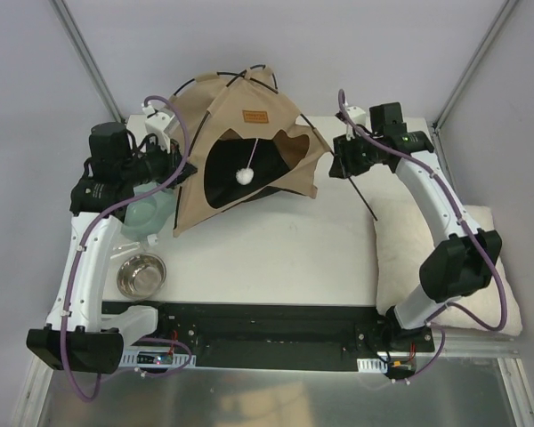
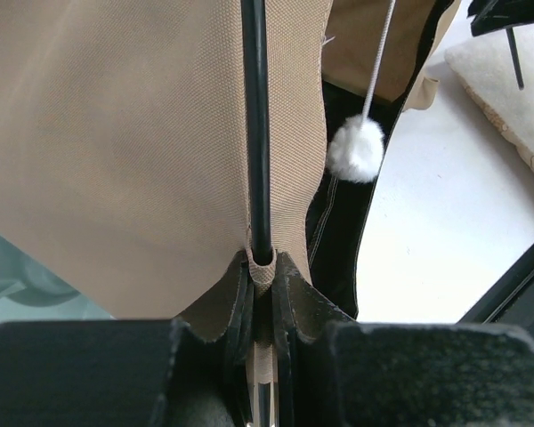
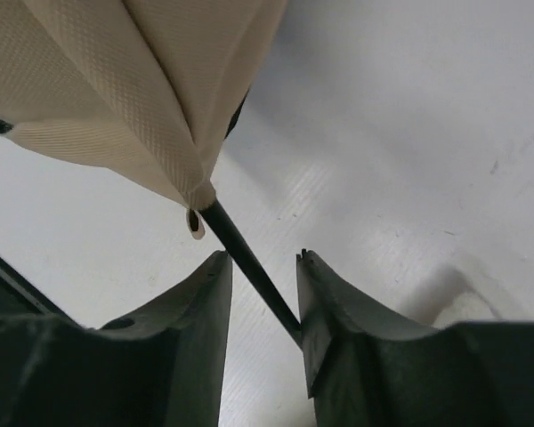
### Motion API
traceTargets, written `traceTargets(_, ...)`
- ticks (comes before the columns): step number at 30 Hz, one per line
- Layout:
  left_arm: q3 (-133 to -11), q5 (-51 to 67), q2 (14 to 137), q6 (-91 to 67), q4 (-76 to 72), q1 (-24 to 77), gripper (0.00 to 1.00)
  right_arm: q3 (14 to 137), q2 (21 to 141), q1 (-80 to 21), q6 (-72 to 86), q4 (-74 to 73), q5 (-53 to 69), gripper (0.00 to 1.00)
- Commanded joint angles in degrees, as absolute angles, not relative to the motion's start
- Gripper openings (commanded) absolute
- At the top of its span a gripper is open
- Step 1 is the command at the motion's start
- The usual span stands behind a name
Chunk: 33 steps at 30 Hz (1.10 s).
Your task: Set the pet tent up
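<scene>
Pet tent stands half up at the back of the table, tan roof peaked, dark mouth facing the arms. The cushion lies well off to the tent's right, out of the working area, I'd judge.

Left gripper, at the tent's left corner, is clenched on the fabric pocket where a black pole seats. I'd say it's pinning that corner so the frame can't spring loose.

Right gripper, at the tent's right corner: jaws straddle the second pole where it leaves the fabric, a gap showing, so not clamped.

Steel bowl, near-left of the tent: empty. Teal bowl, closer to the tent, half under the left arm: contents unclear. In the tent's mouth hangs only the white pom-pom.
</scene>
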State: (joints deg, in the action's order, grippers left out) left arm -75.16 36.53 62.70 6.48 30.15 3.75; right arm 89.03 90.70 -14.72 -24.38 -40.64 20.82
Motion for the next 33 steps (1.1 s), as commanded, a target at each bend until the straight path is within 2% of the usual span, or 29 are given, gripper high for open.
traceTargets(1,-79.1,43.9,63.3,5.8,27.0,2.1,0.0,97.2,94.9,-14.3,-26.5,-51.3,33.5,0.33)
traceTargets(5,-79.7,44.9,64.1,5.8,27.0,1.4,0.0,96.8,93.5,-14.4,-25.3,-54.0,35.9,0.2)
traceTargets(9,-80.9,47.4,65.0,5.2,26.8,1.2,0.0,93.9,88.3,-14.5,-22.8,-53.6,35.5,0.01)
traceTargets(10,-81.4,49.8,65.7,4.5,26.4,1.2,0.0,93.2,86.6,-14.4,-21.9,-53.4,34.9,0.0)
traceTargets(17,-82.4,58.7,69.4,0.3,23.2,1.3,0.0,90.8,75.2,-14.5,-14.1,-52.3,30.3,0.0)
traceTargets(24,-85.5,60.1,77.8,-4.4,16.6,2.3,0.0,91.7,70.3,-14.4,-4.8,-53.0,29.2,0.0)
traceTargets(29,-91.3,58.0,88.3,-6.7,12.0,3.3,0.0,86.6,67.2,-14.5,-1.1,-50.6,25.5,0.0)
traceTargets(31,-94.0,56.3,93.7,-7.7,10.5,3.7,0.08,84.9,66.7,-14.6,1.6,-48.7,21.7,0.0)
traceTargets(33,-97.7,54.3,98.6,-8.6,9.4,4.0,0.23,83.2,66.4,-15.0,4.6,-45.8,21.1,0.0)
